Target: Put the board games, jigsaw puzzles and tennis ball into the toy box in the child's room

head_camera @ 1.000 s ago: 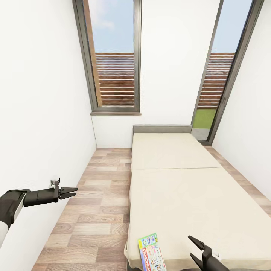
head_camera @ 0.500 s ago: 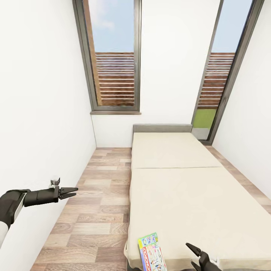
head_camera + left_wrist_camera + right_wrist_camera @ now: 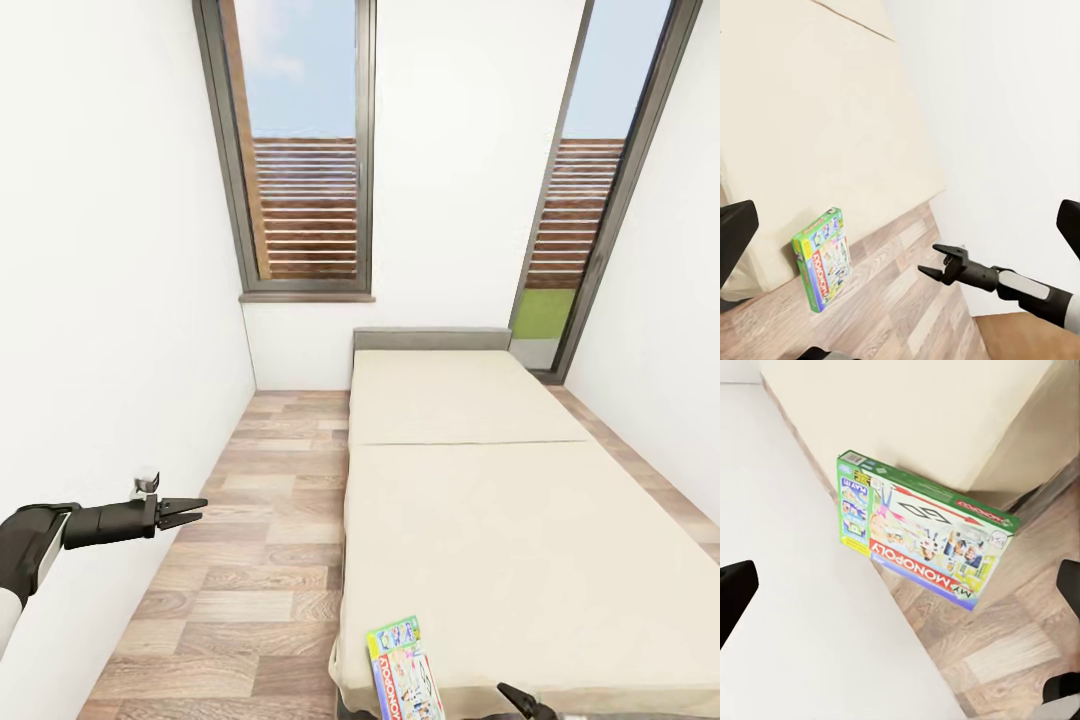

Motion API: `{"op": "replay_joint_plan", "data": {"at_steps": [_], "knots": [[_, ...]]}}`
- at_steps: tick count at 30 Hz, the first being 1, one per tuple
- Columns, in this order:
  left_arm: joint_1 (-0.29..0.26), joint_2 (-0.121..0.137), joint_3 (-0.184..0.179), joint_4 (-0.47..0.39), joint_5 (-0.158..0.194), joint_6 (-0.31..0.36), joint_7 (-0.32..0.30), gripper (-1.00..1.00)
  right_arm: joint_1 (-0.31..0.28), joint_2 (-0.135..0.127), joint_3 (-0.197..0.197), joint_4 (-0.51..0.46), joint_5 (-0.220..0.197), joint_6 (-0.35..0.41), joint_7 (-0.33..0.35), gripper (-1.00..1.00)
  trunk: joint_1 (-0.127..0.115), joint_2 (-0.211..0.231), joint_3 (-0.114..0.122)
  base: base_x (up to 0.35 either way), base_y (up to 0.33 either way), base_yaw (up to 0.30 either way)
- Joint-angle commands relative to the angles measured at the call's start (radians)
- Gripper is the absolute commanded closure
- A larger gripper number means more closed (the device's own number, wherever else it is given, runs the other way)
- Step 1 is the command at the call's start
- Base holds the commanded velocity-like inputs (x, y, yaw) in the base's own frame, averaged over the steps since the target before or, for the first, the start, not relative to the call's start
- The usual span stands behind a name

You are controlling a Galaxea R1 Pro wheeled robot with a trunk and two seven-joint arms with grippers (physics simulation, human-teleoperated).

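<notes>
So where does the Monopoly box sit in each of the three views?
Head view: the Monopoly box is at the bottom edge, on the near left corner of the bed.
Left wrist view: lower left, lying on the bed's corner, jutting over the edge, with the right hand beside it.
Right wrist view: centre, green edge and red logo band facing the camera.
Shared landmark: the cream mattress corner behind the box.

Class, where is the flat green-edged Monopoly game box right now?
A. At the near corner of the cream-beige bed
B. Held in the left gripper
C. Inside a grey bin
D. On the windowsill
A: the green-edged Monopoly game box sits at the near corner of the cream-beige bed, apart from the left gripper.
</notes>
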Motion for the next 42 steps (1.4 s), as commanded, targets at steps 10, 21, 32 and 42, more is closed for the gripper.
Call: {"op": "replay_joint_plan", "data": {"at_steps": [10, 21, 32, 42], "knots": [[-0.001, -0.001, 0.004, -0.001, -0.01, 0.01, -0.008, -1.0, -0.001, 0.012, -0.006, 0.003, -0.003, 0.003, -0.171, -1.0, 0.039, -0.071, -0.033, 0.0, 0.0, 0.0], [-0.001, -0.001, 0.004, -0.001, -0.01, 0.01, -0.009, -1.0, -0.002, 0.02, -0.007, 0.002, -0.006, 0.002, -0.185, -1.0, 0.081, -0.148, -0.067, 0.0, 0.0, 0.0], [-0.001, -0.001, 0.004, -0.001, -0.01, 0.009, -0.008, -1.0, -0.005, 0.042, -0.006, -0.004, -0.004, 0.004, -0.179, -1.0, 0.123, -0.225, -0.102, 0.0, 0.0, 0.0], [-0.001, -0.001, 0.004, -0.001, -0.01, 0.009, -0.008, -1.0, -0.006, 0.043, -0.005, -0.008, -0.004, 0.004, -0.172, -1.0, 0.161, -0.295, -0.133, 0.0, 0.0, 0.0]]}}
